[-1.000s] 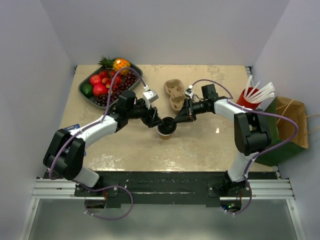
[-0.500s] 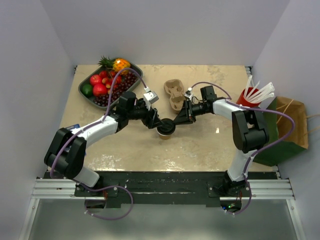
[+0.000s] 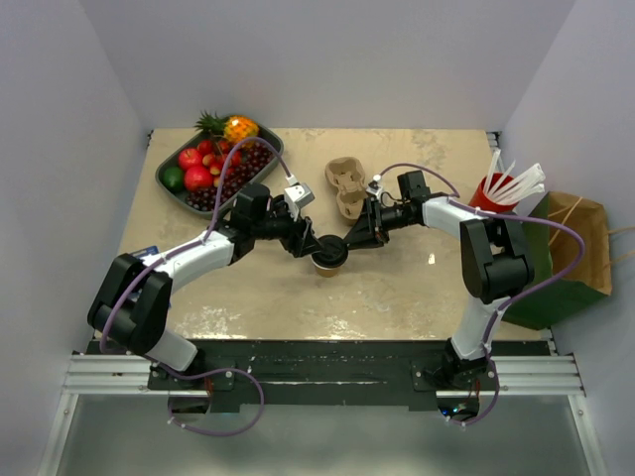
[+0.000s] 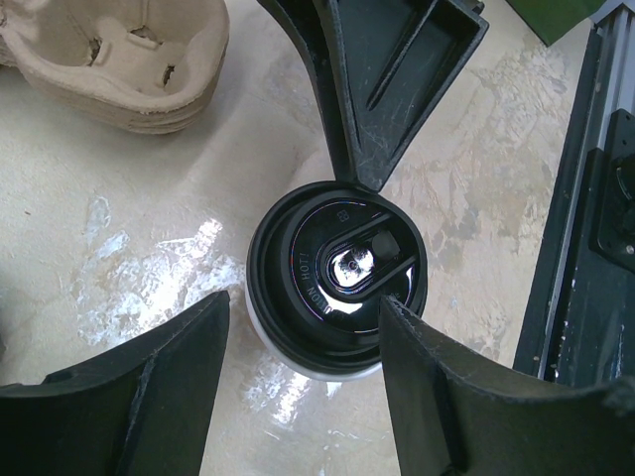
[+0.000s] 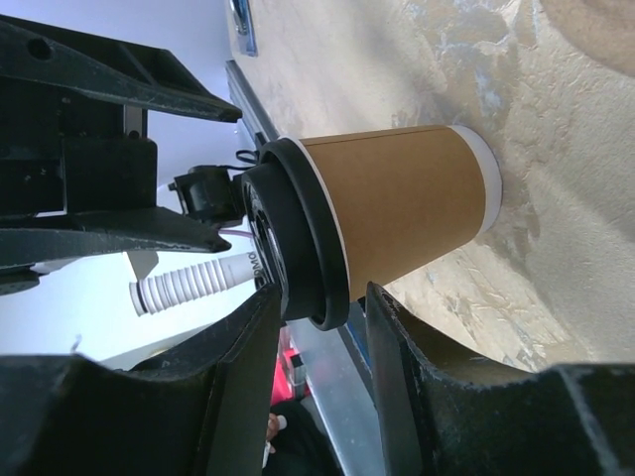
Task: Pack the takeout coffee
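Note:
One takeout coffee cup (image 3: 329, 259) stands upright mid-table, kraft-tan (image 5: 397, 213) with a black lid (image 4: 337, 270) seated on it. My left gripper (image 3: 314, 244) comes in from the left and is open. In the left wrist view its jaws (image 4: 306, 302) straddle the cup's near side, the right finger against the lid's edge and the left one apart from it. My right gripper (image 3: 347, 240) reaches in from the right, open. Its jaws (image 5: 322, 293) stand on either side of the lid's rim, slightly clear of it.
A pulp two-cup carrier (image 3: 344, 187) lies just behind the cup. A tray of fruit (image 3: 171, 194) sits at the back left. A red cup of white straws (image 3: 492, 193) and a green-and-brown paper bag (image 3: 571, 248) stand at the right edge.
The right gripper's jaws have spread apart around the lid's rim. The cup and the left gripper have stayed almost where they were.

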